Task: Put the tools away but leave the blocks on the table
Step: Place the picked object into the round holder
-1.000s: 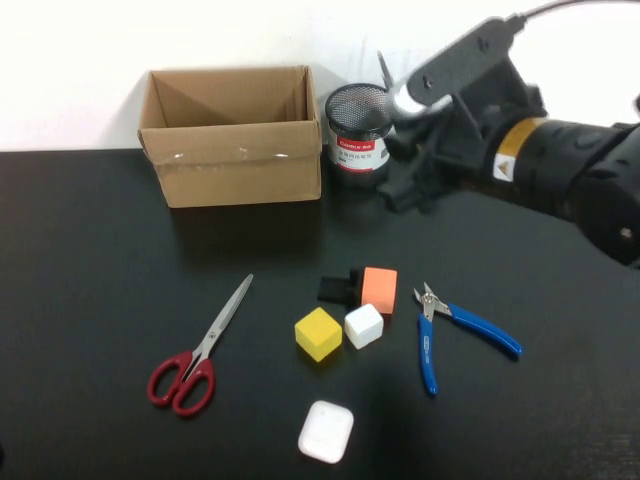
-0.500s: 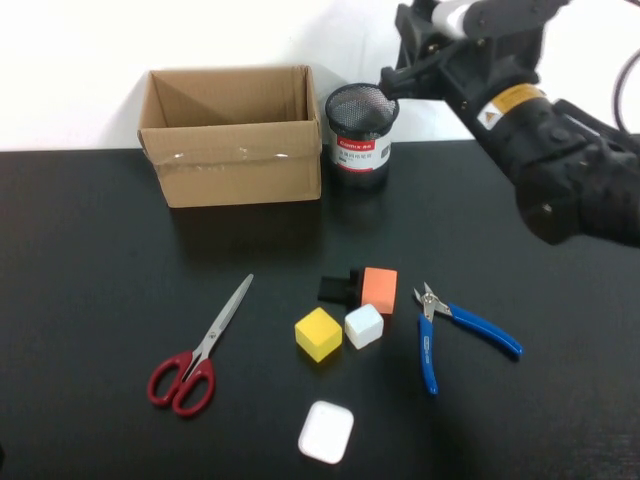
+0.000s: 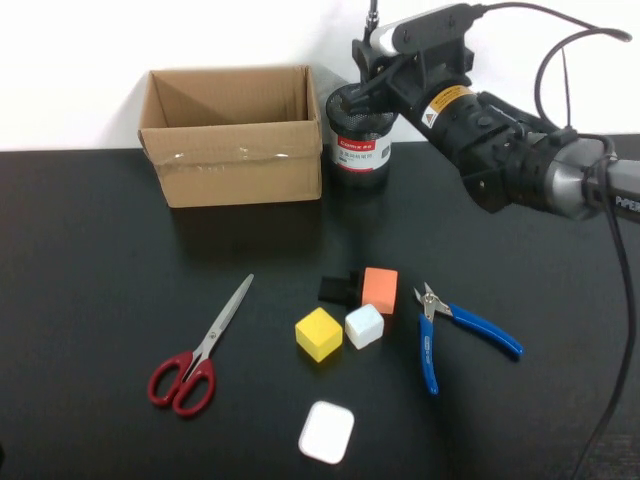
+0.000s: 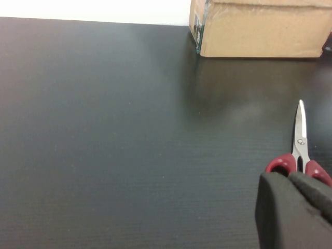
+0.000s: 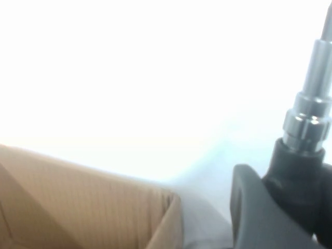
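Right end effector [image 3: 372,62], opening around the screwdriver [image 3: 372,20], has swung left from beside the mesh cup [image 3: 359,135] to directly over its mouth, shaft now pointing up, arm stretched further across the back of the bench [image 3: 90,260].

Right arm is reaching in from the right edge toward the far centre of the counter, forearm angled up and leftward, wrist raised. The right claw [image 3: 368,78] is sitting at the far centre, its fingers [image 5: 254,207] opening around a screwdriver's dark handle, shaft pointing upward. Cables are looping off the arm's upper side. The left claw [image 4: 298,210] is hovering low at the near left, dark fingers pressed together; its arm is lying outside the high view.
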You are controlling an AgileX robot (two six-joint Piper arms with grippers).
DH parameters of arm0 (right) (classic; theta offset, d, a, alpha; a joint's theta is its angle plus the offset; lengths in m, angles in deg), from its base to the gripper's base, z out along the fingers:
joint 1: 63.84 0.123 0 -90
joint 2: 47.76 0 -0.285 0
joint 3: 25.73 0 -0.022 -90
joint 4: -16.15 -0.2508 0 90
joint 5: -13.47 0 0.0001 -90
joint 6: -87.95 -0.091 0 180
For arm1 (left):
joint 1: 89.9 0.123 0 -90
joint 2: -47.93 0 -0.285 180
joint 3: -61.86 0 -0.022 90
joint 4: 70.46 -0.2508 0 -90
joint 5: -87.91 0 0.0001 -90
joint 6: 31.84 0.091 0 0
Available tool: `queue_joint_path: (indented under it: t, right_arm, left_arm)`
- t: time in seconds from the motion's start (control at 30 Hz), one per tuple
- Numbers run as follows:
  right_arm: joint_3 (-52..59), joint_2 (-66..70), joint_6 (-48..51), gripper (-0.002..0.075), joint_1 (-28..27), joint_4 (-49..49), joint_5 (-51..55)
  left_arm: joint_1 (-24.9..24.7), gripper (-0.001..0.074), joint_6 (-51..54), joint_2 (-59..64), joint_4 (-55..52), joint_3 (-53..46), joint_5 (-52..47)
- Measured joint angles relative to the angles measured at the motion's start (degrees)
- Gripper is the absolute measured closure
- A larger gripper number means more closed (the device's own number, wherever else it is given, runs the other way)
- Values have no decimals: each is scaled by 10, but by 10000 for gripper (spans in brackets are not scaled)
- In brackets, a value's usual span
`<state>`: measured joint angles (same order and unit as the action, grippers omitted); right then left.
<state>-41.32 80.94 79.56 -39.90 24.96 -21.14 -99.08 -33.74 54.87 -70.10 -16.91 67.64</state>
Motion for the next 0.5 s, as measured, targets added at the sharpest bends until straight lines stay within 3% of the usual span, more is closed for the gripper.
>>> queue_joint_path:
  t: [0.17, 0.33, 0.5]
  right_arm:
    - [-5, 4, 2, 361, -1, 2, 1]
    - [-5, -20, 2, 351, -1, 7, 65]
    - [-5, -89, 2, 351, -1, 30, 266]
  left_arm:
    - [0, 739, 0, 0, 0, 0, 0]
    - [0, 739, 0, 0, 0, 0, 0]
    - [0, 739, 0, 0, 0, 0, 0]
